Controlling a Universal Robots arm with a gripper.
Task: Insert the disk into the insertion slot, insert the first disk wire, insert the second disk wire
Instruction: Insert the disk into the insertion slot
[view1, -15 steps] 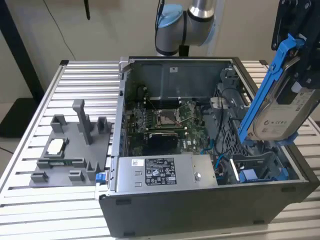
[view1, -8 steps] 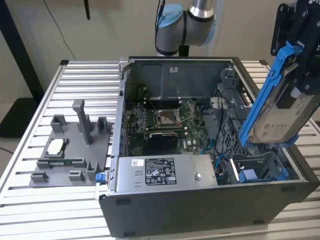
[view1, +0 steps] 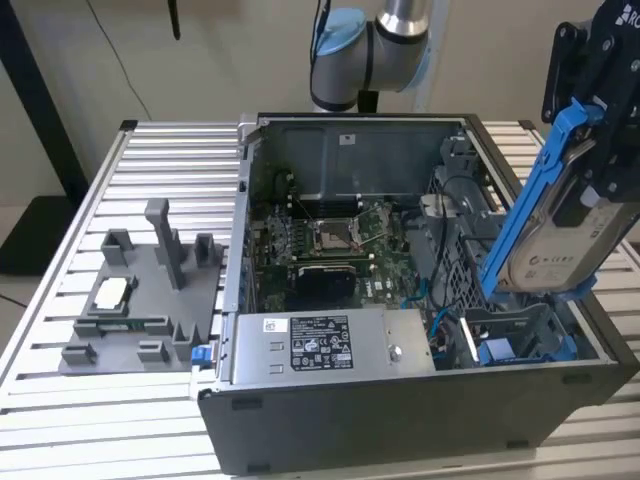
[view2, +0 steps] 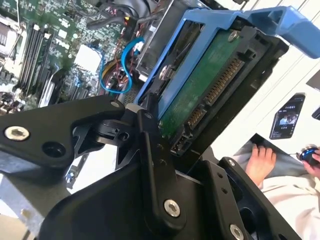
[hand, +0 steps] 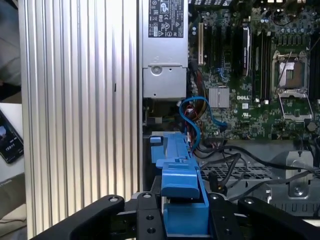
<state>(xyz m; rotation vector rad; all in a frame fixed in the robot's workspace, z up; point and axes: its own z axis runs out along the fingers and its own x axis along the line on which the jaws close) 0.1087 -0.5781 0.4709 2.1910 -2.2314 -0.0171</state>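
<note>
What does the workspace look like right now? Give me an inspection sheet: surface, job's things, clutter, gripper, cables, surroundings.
Surface: ribbed metal table, bearing the open computer case.
Job's things: the disk, clipped in its blue carrier, is held tilted above the insertion slot and is not yet in it.
Clutter: grey fixture tray on the table, to the exterior view's left of the case.
Grippers: gripper shut on the disk.
Cables: blue cable and black cables lie loose inside the case.
Surroundings: a person's hand and a phone beyond the table's edge.
</note>
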